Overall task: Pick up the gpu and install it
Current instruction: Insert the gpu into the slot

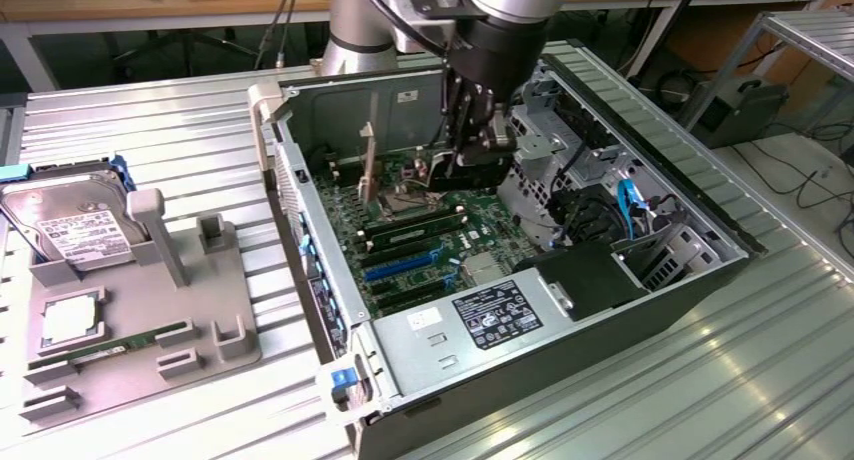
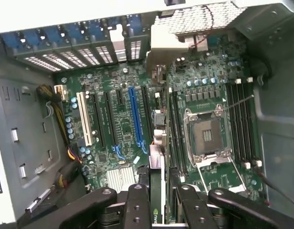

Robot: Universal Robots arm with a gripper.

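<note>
My gripper (image 1: 470, 145) reaches down into the open PC case (image 1: 334, 310) and is shut on the gpu (image 2: 157, 143). In the wrist view the dark card runs edge-on between the two black fingers (image 2: 137, 202). It hangs over the green motherboard (image 2: 113, 138), between the blue slot (image 2: 136, 119) and the empty CPU socket (image 2: 206, 133). In the exterior view the gpu (image 1: 474, 162) shows as a dark piece below the fingers. Whether its edge touches a slot I cannot tell.
A grey fixture tray (image 1: 147, 380) at the exterior view's left holds a silver hard drive (image 1: 67, 225), a CPU (image 1: 74, 325) and a green RAM stick (image 1: 107, 348). Inside the case are a power supply (image 1: 487, 315), drive cage (image 1: 561, 150) and blue cable (image 1: 627, 205).
</note>
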